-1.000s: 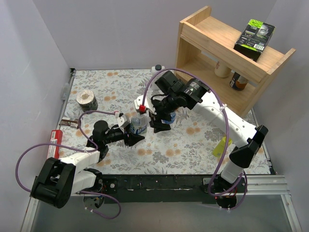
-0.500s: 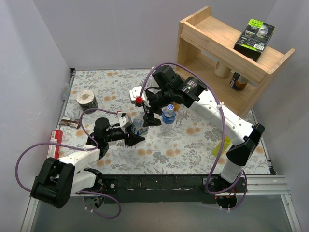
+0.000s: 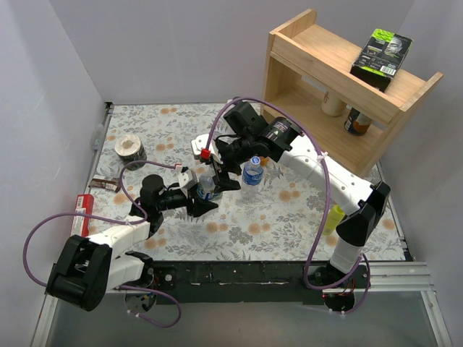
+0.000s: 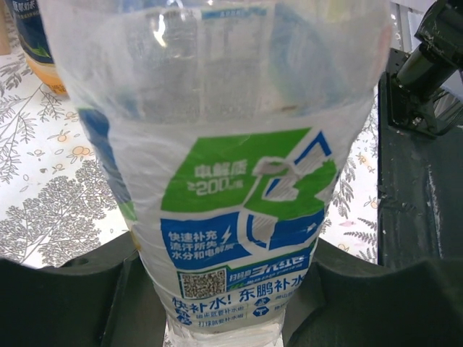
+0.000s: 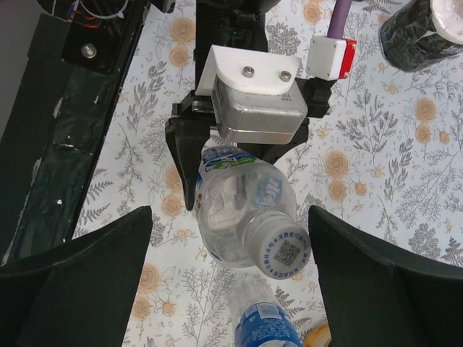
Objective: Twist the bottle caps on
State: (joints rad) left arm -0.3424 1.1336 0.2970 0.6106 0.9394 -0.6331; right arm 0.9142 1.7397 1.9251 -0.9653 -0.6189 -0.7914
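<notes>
My left gripper (image 3: 203, 199) is shut on a clear bottle with a blue and green label (image 3: 207, 186), holding it upright; the bottle fills the left wrist view (image 4: 231, 166). A whitish cap with a QR code (image 5: 282, 251) sits on its neck. My right gripper (image 3: 226, 175) hangs open just above it, its fingers (image 5: 79, 267) wide apart on either side of the cap and not touching it. A second clear bottle with a blue cap (image 3: 252, 171) stands just to the right, also in the right wrist view (image 5: 266, 327). The orange bottle (image 4: 45, 76) stands behind it, mostly hidden.
A dark can (image 3: 131, 149) stands at the back left. A yellow squeeze bottle (image 3: 332, 217) lies at the right. A wooden shelf (image 3: 340, 79) with jars and a green-black box (image 3: 381, 53) fills the back right. A red item (image 3: 83, 207) lies at the left edge.
My right gripper has moved left, off the blue-capped bottle and over the bottle held in my left gripper. The blue-capped bottle now stands uncovered.
</notes>
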